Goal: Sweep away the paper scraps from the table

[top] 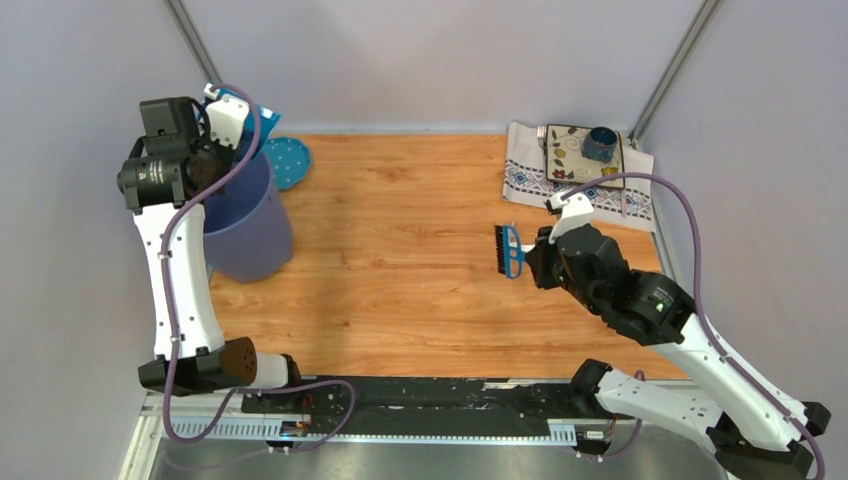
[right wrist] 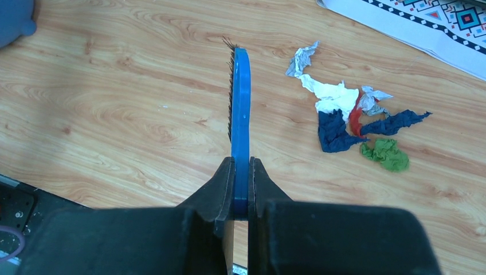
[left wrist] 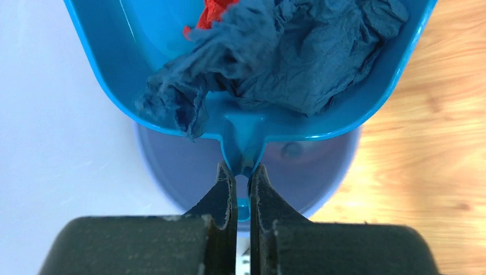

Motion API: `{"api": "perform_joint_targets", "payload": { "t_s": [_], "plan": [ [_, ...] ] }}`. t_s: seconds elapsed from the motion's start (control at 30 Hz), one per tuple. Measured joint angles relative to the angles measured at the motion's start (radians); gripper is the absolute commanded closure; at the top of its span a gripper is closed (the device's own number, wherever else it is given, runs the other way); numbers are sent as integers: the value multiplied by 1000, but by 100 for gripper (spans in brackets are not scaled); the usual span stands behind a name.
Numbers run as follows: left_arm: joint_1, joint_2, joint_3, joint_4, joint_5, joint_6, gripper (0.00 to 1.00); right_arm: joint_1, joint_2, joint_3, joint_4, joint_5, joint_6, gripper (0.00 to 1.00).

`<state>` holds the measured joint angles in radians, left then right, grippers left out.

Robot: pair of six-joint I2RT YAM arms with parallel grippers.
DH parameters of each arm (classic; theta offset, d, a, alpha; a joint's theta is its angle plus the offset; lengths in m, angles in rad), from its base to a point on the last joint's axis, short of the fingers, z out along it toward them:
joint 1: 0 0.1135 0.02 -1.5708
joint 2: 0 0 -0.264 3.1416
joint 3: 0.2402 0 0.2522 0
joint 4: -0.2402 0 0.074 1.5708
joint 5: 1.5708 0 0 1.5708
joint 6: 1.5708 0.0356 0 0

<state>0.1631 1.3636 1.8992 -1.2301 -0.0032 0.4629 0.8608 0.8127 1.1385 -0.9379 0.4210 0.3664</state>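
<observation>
Beside the brush's (right wrist: 240,109) bare back, paper scraps (right wrist: 335,123) are lying; right tool (right wrist: 241,172) is gripping it, left tool (left wrist: 243,177) gripping the dustpan (left wrist: 132,46).

The dustpan (left wrist: 372,80) handle sits between the left gripper's (left wrist: 243,172) 2 fingers; ahead, it holds crumpled paper (left wrist: 298,51), with the bin (left wrist: 321,166) beneath. The brush (right wrist: 240,103) stands between the right gripper's (right wrist: 240,166) fingers; paper scraps (right wrist: 349,123) lie on the table (right wrist: 114,114) ahead-right, with the cloth (right wrist: 424,23) beyond.

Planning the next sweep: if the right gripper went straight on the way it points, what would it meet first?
Likely just bare orange-brown wood-grain table, with the right gripper's blue bristle brush leading; the crumpled paper scraps lie off to the side.
</observation>
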Motion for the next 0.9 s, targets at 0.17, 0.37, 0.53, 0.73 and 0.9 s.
{"api": "perform_joint_targets", "payload": {
  "t_s": [0.17,0.37,0.53,0.73,0.9],
  "plan": [
    [54,-47,-119,108,-216,168,100,0,-1,-23,4,-10,-6,100],
    [59,-199,-467,361,-469,500,100,0,0,-33,16,-17,-22,100],
    [60,-321,-666,669,-582,855,100,0,18,-33,24,-33,-29,100],
    [60,-399,-898,1036,-647,1271,100,0,30,-33,42,-47,-37,100],
    [60,-366,-951,1222,-651,1439,100,0,29,-32,45,-56,-45,100]
  ]
}}
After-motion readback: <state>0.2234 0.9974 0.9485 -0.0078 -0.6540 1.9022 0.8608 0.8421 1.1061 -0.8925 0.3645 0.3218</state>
